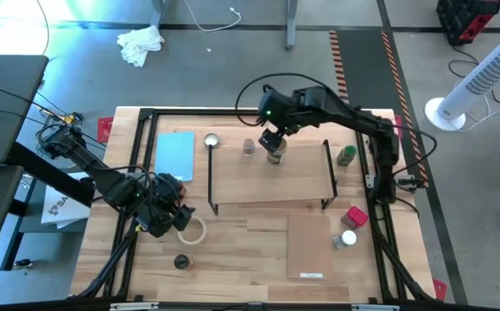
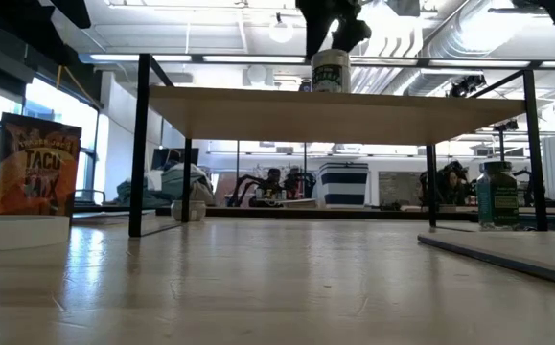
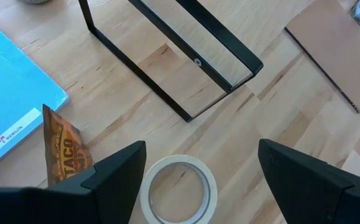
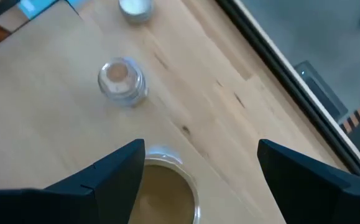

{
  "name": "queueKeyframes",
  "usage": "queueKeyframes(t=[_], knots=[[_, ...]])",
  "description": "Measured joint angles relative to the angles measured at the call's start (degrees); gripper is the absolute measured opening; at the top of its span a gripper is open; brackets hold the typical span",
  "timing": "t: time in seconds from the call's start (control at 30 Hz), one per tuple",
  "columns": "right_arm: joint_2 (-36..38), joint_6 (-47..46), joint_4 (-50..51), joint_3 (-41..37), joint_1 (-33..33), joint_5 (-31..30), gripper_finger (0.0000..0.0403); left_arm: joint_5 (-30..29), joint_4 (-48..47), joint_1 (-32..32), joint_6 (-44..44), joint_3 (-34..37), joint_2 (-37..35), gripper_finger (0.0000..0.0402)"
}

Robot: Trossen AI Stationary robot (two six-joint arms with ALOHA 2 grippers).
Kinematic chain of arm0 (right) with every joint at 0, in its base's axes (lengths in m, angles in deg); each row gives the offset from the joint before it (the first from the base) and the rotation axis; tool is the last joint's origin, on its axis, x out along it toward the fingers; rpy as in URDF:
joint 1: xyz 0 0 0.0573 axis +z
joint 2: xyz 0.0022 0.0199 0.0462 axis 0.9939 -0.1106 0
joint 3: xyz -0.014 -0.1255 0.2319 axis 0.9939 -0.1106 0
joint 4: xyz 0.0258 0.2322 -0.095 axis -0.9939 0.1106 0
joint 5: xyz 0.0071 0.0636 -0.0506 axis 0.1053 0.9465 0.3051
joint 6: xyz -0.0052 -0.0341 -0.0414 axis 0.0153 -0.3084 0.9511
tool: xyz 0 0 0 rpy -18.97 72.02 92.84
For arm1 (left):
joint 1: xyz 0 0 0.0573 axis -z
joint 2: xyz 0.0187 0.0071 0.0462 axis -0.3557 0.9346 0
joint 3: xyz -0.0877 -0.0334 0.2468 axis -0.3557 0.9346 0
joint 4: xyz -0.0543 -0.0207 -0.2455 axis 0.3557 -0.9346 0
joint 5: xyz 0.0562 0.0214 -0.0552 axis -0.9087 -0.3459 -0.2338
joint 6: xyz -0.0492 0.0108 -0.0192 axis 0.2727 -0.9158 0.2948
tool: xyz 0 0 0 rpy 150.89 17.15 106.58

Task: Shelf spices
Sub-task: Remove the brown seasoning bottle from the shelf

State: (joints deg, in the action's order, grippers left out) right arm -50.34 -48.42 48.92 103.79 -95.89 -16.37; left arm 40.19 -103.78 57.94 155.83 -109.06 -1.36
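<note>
Right pincer (image 1: 273,143) wide, directly above tan-topped jar (image 1: 275,155) standing upright on far shelf (image 1: 232,177) edge, jaws astride, apparently not gripping. Left pincer (image 1: 180,216) wide, idle near tape ring (image 1: 193,231).

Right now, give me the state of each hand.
Left hand: open, empty, above the white tape ring.
Right hand: open, over a tan-topped spice jar on the shelf.
</note>
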Motion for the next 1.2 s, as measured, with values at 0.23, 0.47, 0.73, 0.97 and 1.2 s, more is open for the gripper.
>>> queueKeyframes(t=[0.23, 0.47, 0.73, 0.97, 1.2], knots=[[-0.54, -1.27, 1.98, 0.34, 0.34, 5.4, 0.0309, 0.61, -0.01, 0.0, -0.02, 0.0, 0.0, 0.0307], [-0.6, -0.78, 4.34, 0.23, 0.75, 8.29, 0.0309, 1.72, -0.02, 0.02, -1.92, 0.02, 0.0, 0.0307], [-0.59, -0.84, 4.82, 0.23, 1.06, 10.56, 0.0309, 2.59, -0.02, 0.02, -1.95, 0.02, 0.0, 0.0307], [-0.6, -2.97, 4.79, 0.22, 1.36, 10.29, 0.0309, 2.7, 0.0, 0.02, -1.57, 0.01, 0.0, 0.0307], [0.82, 0.03, 4.73, 0.14, 1.47, 8.64, 0.0309, 3.43, 0.0, 0.04, -1.54, 0.0, 0.0, 0.0307]])
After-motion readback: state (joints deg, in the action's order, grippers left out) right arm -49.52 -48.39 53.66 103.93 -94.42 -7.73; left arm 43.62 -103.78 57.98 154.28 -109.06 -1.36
